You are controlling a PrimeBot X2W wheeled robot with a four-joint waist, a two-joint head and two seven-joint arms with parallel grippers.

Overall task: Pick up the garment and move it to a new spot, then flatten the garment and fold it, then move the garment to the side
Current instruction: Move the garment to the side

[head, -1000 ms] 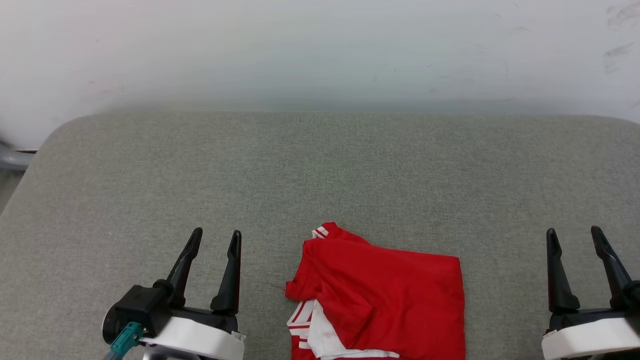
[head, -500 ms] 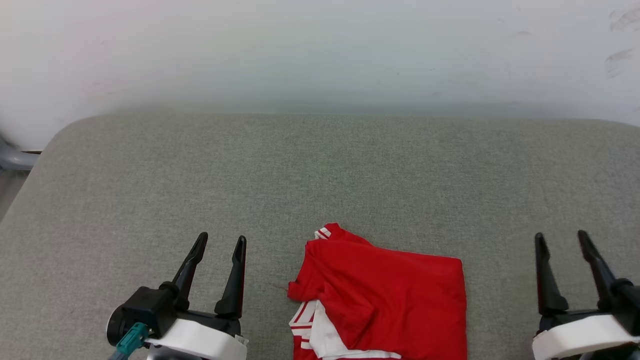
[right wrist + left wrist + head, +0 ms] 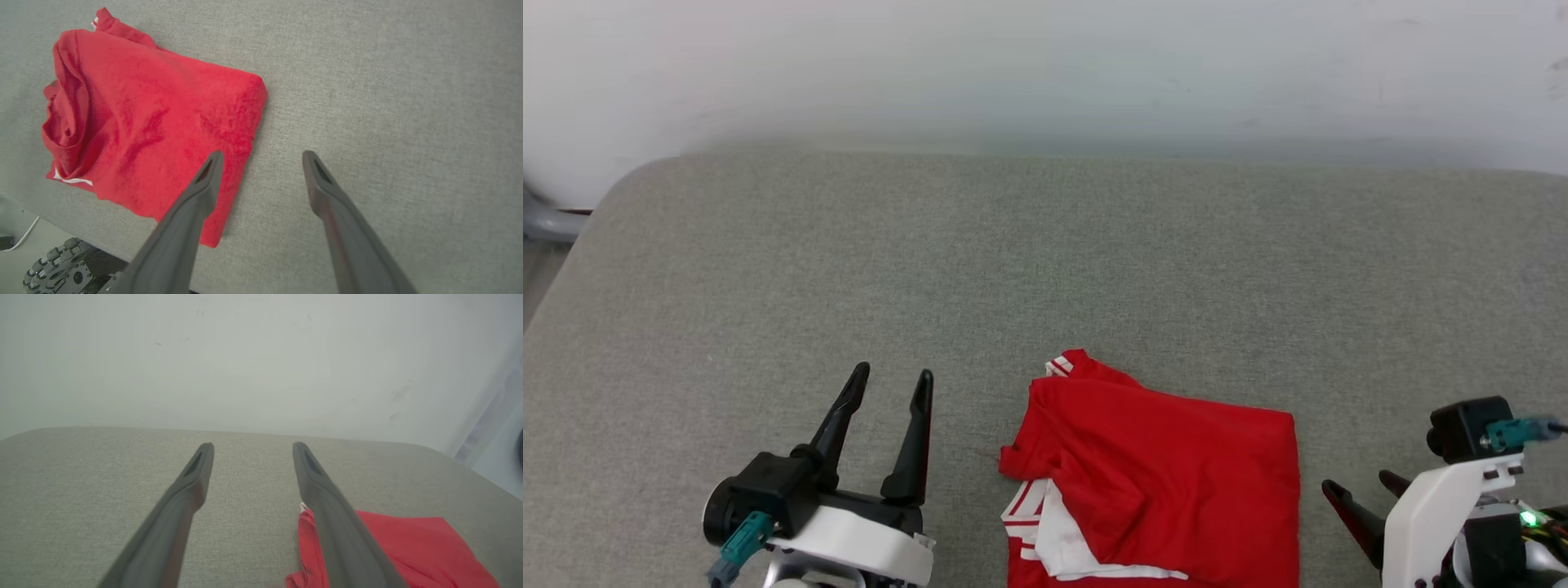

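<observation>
Head view, lower centre: garment (image 3: 1168, 474) cut off by the bottom edge; markings at its lower left are half buried under a red fold, unreadable. Lower right: right gripper (image 3: 1357, 485) mostly hidden behind its own white wrist (image 3: 1429, 514), tips poking out. Left wrist view, lower right: garment partly behind a blurred finger (image 3: 325, 506). Far right edge: dark blurred shape (image 3: 519, 447), cut off, can't tell what.
</observation>
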